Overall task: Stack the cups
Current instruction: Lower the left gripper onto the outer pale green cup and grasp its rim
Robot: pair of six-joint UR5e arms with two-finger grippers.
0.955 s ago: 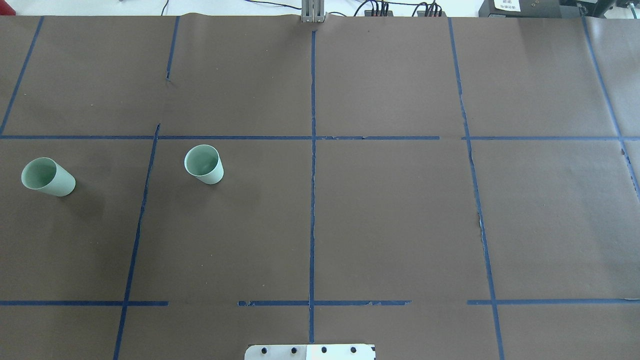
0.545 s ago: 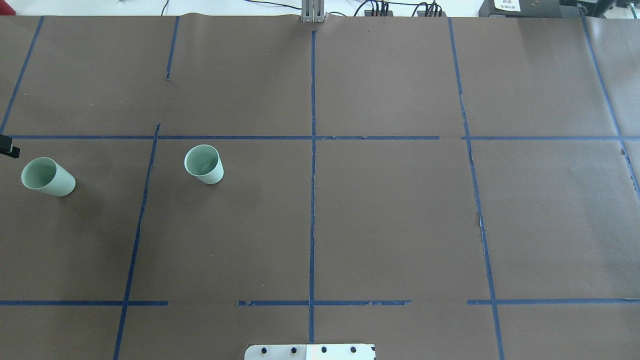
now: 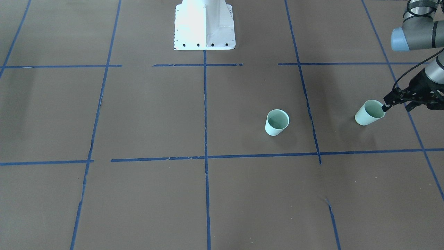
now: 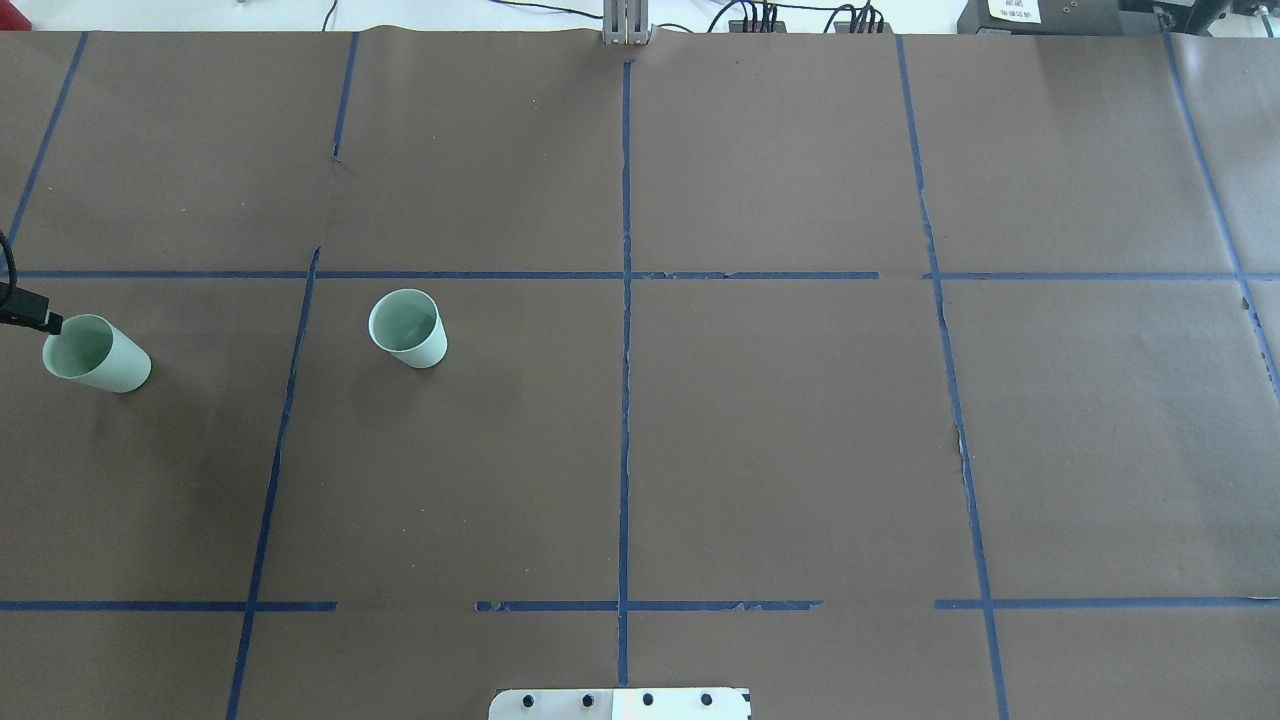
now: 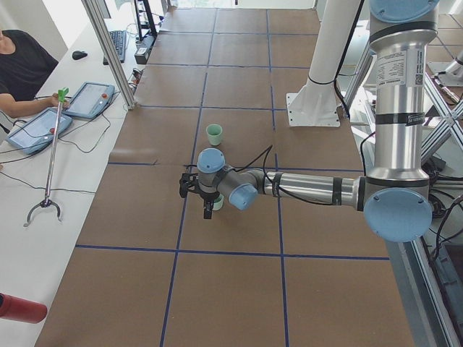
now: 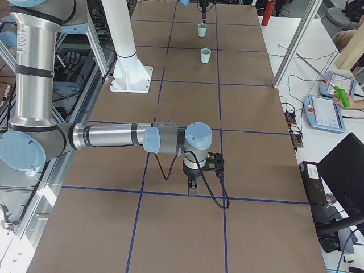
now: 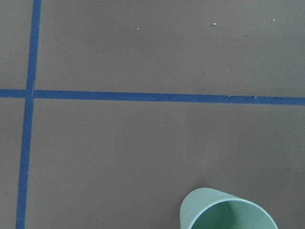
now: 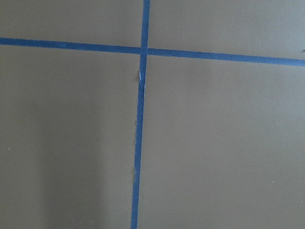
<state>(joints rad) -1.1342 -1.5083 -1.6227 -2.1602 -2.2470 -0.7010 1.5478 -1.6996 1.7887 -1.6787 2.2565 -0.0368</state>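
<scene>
Two pale mint-green cups stand upright on the brown table. The far-left cup (image 4: 95, 353) (image 3: 369, 112) has my left gripper (image 3: 395, 107) right beside it. One fingertip (image 4: 41, 321) is at its rim, touching or just apart. The jaws are spread and hold nothing. The left wrist view shows only this cup's rim (image 7: 228, 211) at the bottom edge. The other cup (image 4: 407, 328) (image 3: 277, 122) stands apart, toward the table's middle. My right gripper (image 6: 192, 186) shows only in the exterior right view, high over bare table far from both cups. It is open.
Blue tape lines (image 4: 626, 330) divide the brown paper into squares. The white robot base plate (image 3: 204, 38) sits at the robot's edge. Operators with tablets (image 5: 36, 126) and a grabber stick (image 5: 51, 159) are at a side table.
My left gripper's fingertip has come in from the overhead view's left edge and moved down to the rim of the far-left cup. Both cups stay put.
</scene>
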